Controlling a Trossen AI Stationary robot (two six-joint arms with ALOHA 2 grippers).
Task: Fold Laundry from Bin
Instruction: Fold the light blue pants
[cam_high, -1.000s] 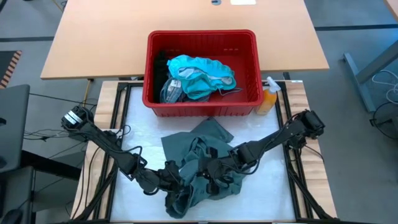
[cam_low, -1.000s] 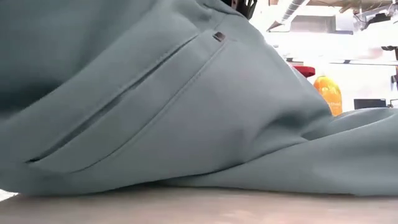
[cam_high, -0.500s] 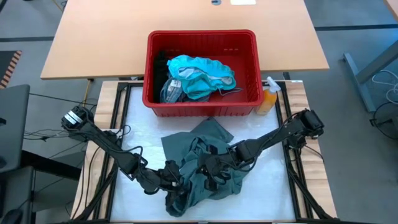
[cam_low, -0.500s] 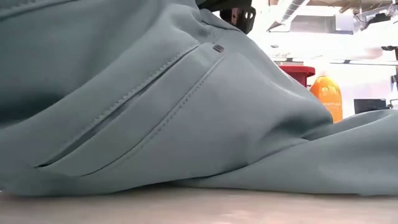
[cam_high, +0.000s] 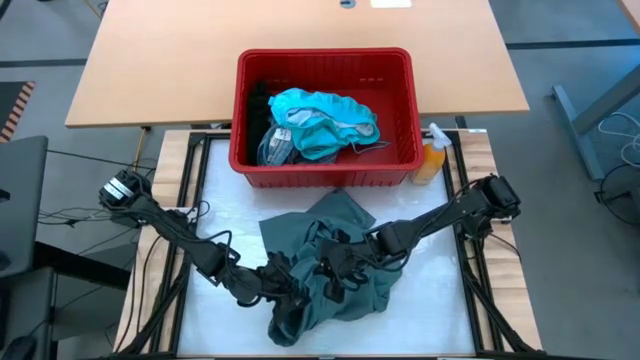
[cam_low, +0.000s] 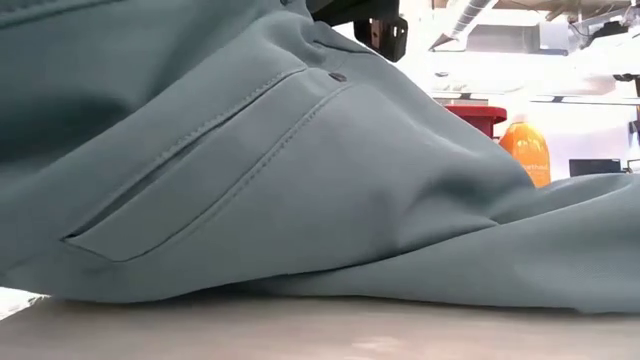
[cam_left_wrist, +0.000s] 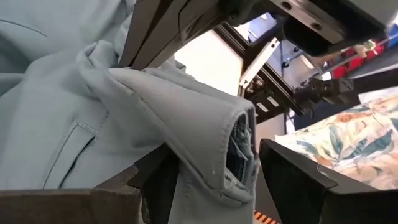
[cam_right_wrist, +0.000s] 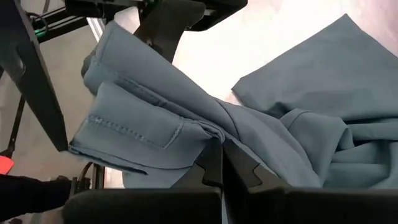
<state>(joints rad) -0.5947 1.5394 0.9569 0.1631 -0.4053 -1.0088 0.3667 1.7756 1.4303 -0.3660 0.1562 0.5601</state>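
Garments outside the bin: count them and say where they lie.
1. A grey-green garment lies crumpled on the table in front of the red bin, between both arms. It could hide another piece underneath.

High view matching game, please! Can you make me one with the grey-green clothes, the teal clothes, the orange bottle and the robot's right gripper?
Things:
1. grey-green garment
2. teal clothes
3. orange spray bottle
4. right gripper

Where or how:
a. inside the red bin
b. standing just outside the bin, at its right corner
c. crumpled on the table in front of the bin
d. shut, pinching a fold of cloth

Pairs: 1-c, 2-a, 3-b, 4-d
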